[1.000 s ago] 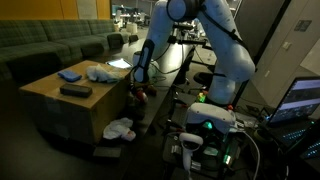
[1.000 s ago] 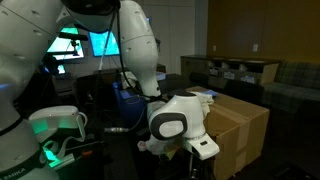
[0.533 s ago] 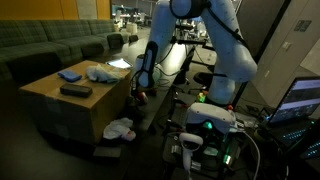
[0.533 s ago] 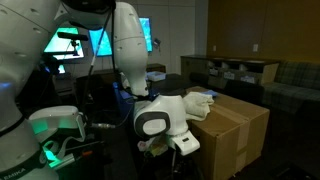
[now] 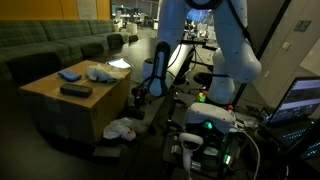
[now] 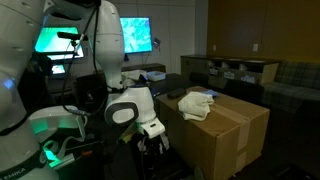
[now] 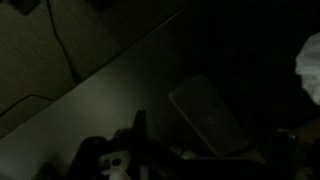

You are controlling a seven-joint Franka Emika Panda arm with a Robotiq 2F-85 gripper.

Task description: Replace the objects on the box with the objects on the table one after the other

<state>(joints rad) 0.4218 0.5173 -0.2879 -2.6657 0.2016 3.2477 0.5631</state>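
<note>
The tan box (image 5: 75,108) (image 6: 230,130) carries a blue cloth (image 5: 68,75), a white cloth (image 5: 100,72) (image 6: 197,105) and a flat black item (image 5: 75,90) on its top. My gripper (image 5: 140,100) (image 6: 150,142) hangs low beside the box's side, over the black table (image 5: 152,118). In the dim wrist view my gripper (image 7: 210,150) stands open, its fingers wide apart with nothing between them. Just beyond them a dark flat rectangular item (image 7: 205,115) lies on the surface. A white bundle (image 5: 120,128) lies low by the box's corner.
A grey sofa (image 5: 50,45) stands behind the box. The lit robot base (image 5: 210,125) (image 6: 55,125) and cables crowd the near side. A laptop screen (image 5: 300,100) glows at the edge, and monitors (image 6: 135,35) glow at the back.
The arm has swung away from the box's top edge and stayed at about the same height beside the box. The jaws have spread a little wider.
</note>
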